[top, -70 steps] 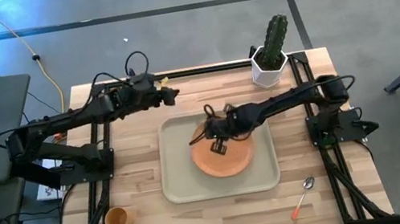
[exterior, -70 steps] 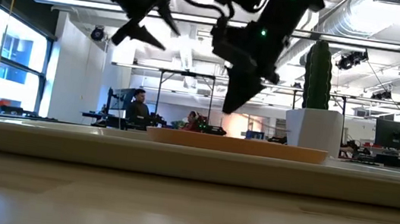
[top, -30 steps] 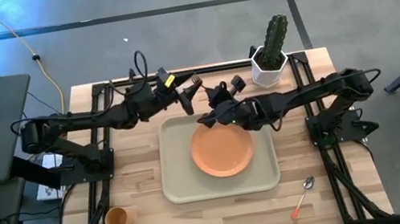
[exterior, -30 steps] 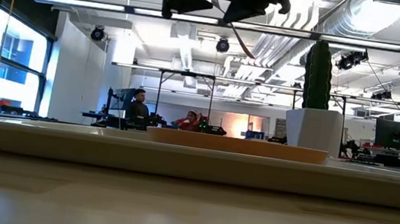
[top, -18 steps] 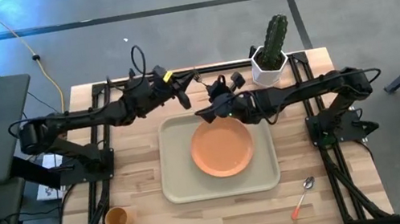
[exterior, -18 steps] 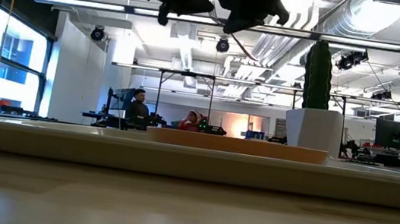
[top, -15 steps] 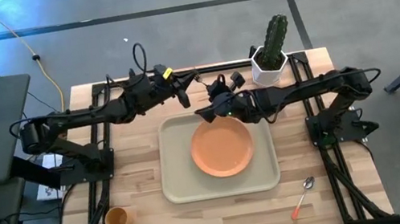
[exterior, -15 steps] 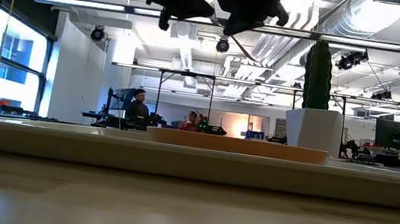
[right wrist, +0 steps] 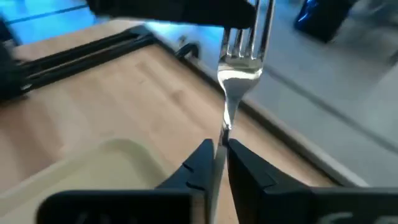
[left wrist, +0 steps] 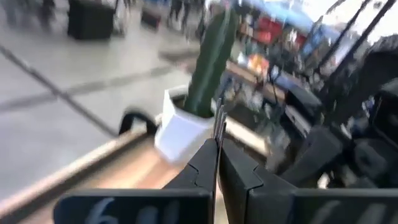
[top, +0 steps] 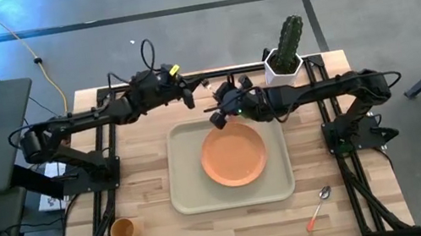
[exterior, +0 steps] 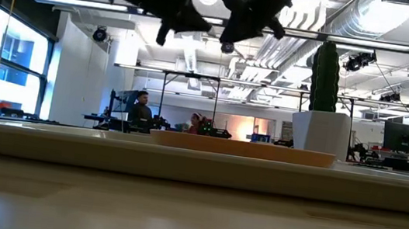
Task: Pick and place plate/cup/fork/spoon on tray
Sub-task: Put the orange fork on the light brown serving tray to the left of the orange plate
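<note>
You had the right gripper [right wrist: 219, 144] clamped on the small silver tined fork [right wrist: 239, 68], the left gripper [left wrist: 217, 148] pinched together nearby, so you needed to lower it level onto the beige rectangular tray [top: 192, 196]

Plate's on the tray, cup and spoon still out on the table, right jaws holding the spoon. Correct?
One error: the right gripper has its jaws shut on the fork, not the spoon; the right wrist view shows the tines. The spoon and cup lie on the table, and the plate is on the tray.
</note>
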